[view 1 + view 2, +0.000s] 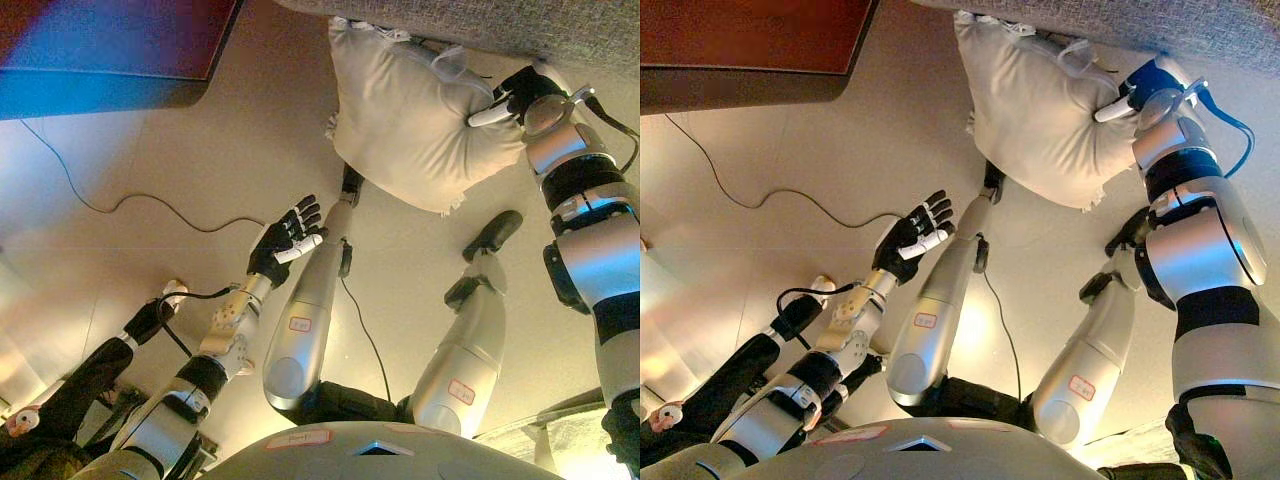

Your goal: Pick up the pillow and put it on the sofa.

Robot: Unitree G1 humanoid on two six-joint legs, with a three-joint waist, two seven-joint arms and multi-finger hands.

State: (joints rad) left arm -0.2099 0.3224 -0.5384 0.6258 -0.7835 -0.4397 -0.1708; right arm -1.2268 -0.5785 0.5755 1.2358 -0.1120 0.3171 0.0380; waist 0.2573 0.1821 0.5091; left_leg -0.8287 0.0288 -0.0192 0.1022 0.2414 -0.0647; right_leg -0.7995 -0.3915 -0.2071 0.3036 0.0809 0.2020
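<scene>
Floor (180,150) fills most of both views, pale and bare apart from a thin dark cord (130,200) trailing across it at left. Dark red furniture edge (110,50) sits along the upper left.

Left hand (288,238): lifted over the floor at centre-left, fingers spread and straight, palm facing up toward the pillow side, holding nothing. It is well apart from the pillow.

Pillow (410,110): cream fabric, off the floor, upper centre-right. Its top edge lies against the front of the grey sofa (560,30), which runs along the top of the views. Not yet on the seat, as far as can be judged; the seat surface itself is not visible.

Right hand (512,98): at the pillow's right edge, fingers curled into the cloth and pinching it; the fabric puckers there. This hand alone carries the pillow.

Handling judgement: soft, light, compliant. The body bulges and sags below the pinch, so it will swing and fold rather than hold shape. Not fragile, and cloth is unlikely to slip while bunched. A grip on a bunched edge or corner works; a second hand under the lower bulge would steady it.

Orientation: long axis runs diagonally, from upper left near the sofa down to lower right. One broad face is turned to the camera. Lower corner (445,205) hangs free, pointing toward the floor.
</scene>
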